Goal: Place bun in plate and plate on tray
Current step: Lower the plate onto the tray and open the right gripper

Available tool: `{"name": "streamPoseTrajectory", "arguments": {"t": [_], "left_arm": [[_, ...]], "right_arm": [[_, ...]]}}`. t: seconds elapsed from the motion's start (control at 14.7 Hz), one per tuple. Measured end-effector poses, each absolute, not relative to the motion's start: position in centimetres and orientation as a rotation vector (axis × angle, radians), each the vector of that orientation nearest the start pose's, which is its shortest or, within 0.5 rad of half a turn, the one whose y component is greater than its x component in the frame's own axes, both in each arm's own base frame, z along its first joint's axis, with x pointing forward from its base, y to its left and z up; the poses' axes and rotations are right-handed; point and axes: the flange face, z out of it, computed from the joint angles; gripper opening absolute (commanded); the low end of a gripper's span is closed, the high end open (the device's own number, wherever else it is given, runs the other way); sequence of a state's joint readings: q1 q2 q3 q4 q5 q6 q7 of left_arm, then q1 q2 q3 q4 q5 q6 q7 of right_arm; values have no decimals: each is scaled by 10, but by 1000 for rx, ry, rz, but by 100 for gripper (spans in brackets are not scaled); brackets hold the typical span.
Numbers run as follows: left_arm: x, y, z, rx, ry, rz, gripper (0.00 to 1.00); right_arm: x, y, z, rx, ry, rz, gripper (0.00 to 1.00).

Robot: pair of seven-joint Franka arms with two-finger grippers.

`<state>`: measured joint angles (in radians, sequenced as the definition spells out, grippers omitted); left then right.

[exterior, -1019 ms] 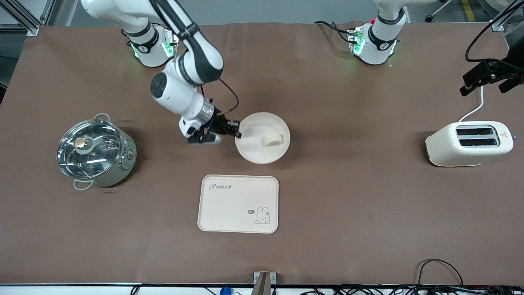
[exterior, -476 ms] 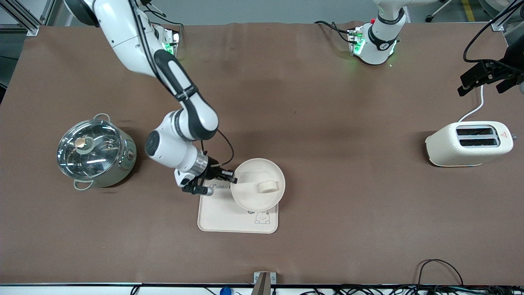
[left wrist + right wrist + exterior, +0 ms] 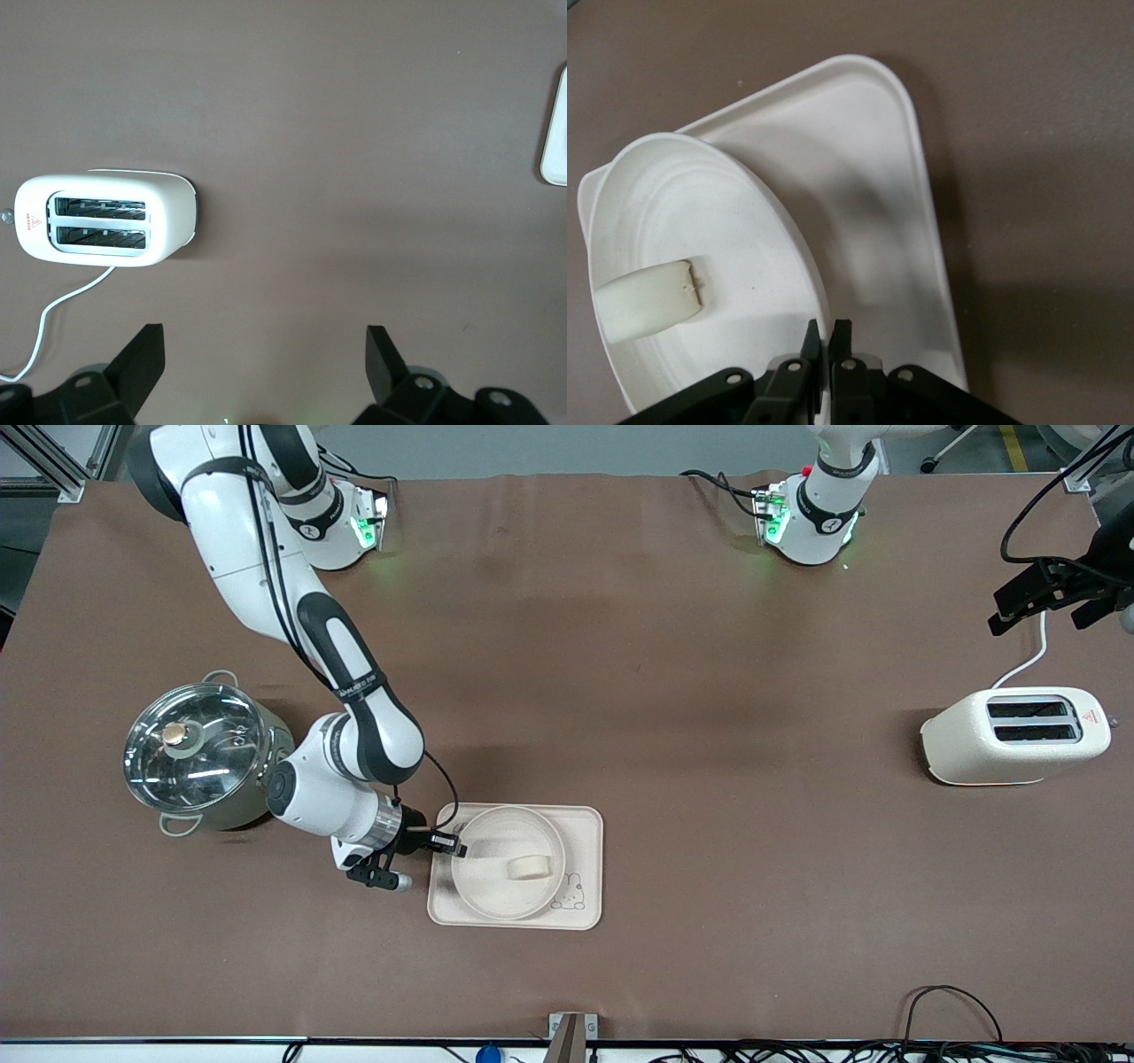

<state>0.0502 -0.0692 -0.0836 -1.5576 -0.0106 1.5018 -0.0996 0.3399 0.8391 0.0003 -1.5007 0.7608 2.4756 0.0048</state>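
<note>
The round cream plate [image 3: 493,886] hangs low over the cream "Rabbit" tray [image 3: 586,834], tilted; I cannot tell whether it touches the tray. The small cream bun [image 3: 530,865] lies in the plate. My right gripper [image 3: 456,845] is shut on the plate's rim at the side toward the right arm's end. In the right wrist view the gripper [image 3: 824,332] pinches the rim of the plate [image 3: 700,212], with the bun [image 3: 647,301] in it and the tray [image 3: 868,159] beneath. My left gripper [image 3: 1050,607] waits open and empty, high above the toaster's end of the table; it also shows in the left wrist view [image 3: 266,354].
A cream toaster [image 3: 1014,735] with a white cord stands at the left arm's end, and shows in the left wrist view [image 3: 102,220]. A steel pot with a glass lid [image 3: 205,753] stands at the right arm's end, close beside the right arm's wrist.
My right gripper has carried the plate with the bun toward the front camera, from the table's middle to over the tray, and lowered it. The left arm has hardly moved.
</note>
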Motion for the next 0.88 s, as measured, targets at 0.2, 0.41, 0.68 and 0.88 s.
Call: {"name": "streamPoseTrajectory", "arguments": {"t": [0.2,0.41,0.68,0.88], "left_arm": [[527,-21,659,-3146,-102,-15,100],[527,-21,659,-3146,-101,-14,100],[527,-21,659,-3146,-101,-13,100],[527,-21,659,-3146,-100,-13,100]], "right_arm": [[686,245,176,-2600,310,-51,0],[684,251,172,-2599,302,-44,47],[683,252,169,-2599,302,-38,100],[684,253,171,-2595,300,-42,100]]}}
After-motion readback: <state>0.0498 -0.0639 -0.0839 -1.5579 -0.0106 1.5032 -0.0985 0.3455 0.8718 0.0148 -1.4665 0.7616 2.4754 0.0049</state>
